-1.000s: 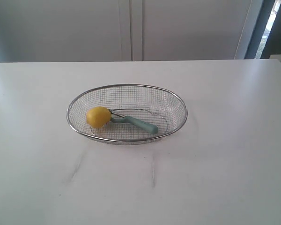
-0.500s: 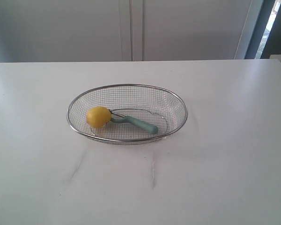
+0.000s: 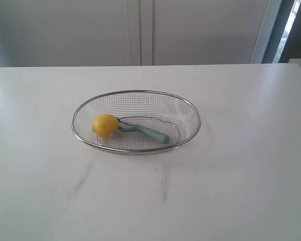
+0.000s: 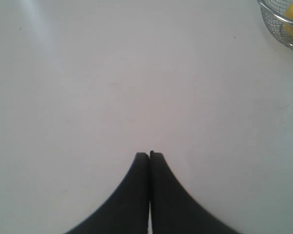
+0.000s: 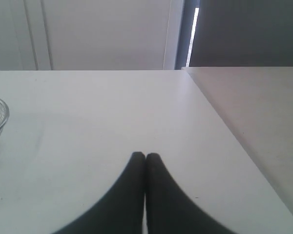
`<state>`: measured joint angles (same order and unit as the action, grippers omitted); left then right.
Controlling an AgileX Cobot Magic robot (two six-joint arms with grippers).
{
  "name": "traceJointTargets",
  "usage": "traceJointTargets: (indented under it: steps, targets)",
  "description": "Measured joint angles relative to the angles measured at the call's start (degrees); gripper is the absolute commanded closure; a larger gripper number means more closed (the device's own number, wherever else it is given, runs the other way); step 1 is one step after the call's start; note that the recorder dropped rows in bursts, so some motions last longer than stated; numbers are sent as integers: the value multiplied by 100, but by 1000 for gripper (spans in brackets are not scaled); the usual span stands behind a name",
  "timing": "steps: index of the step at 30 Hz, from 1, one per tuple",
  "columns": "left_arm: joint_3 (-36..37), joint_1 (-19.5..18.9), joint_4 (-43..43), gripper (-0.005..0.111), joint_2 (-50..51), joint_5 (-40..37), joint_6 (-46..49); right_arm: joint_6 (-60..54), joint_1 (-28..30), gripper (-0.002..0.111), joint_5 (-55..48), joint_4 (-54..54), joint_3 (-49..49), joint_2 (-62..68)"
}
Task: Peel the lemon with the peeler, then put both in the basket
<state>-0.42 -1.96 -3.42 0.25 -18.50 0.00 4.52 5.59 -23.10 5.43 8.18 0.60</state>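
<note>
In the exterior view the basket sits near the middle of the white table. The lemon lies inside at its left end. The peeler lies in the basket too, its metal head touching the lemon and its teal handle pointing toward the right end. In the left wrist view the left gripper hangs over bare table, its 2 dark fingers pressed together with nothing between them. A piece of the basket's mesh and a patch of yellow lemon show at the picture's edge, well apart from the fingertips. In the right wrist view the right gripper is likewise closed on nothing above the table. Only a sliver of the basket's rim is in view, with pale cabinet doors beyond the table.
</note>
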Motion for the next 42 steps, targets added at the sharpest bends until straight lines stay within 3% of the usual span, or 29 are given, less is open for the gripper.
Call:
traceJointTargets:
  steps: [27, 33, 42]
  targets:
    - [0, 0, 21, 107, 0, 0, 0, -386, 0, 108, -33, -187, -151, -24]
    - [0, 0, 21, 107, 0, 0, 0, -398, 0, 108, 74, -543, -766, -24]
    - [0, 0, 21, 107, 0, 4, 0, -409, 0, 108, 215, -543, -790, -24]
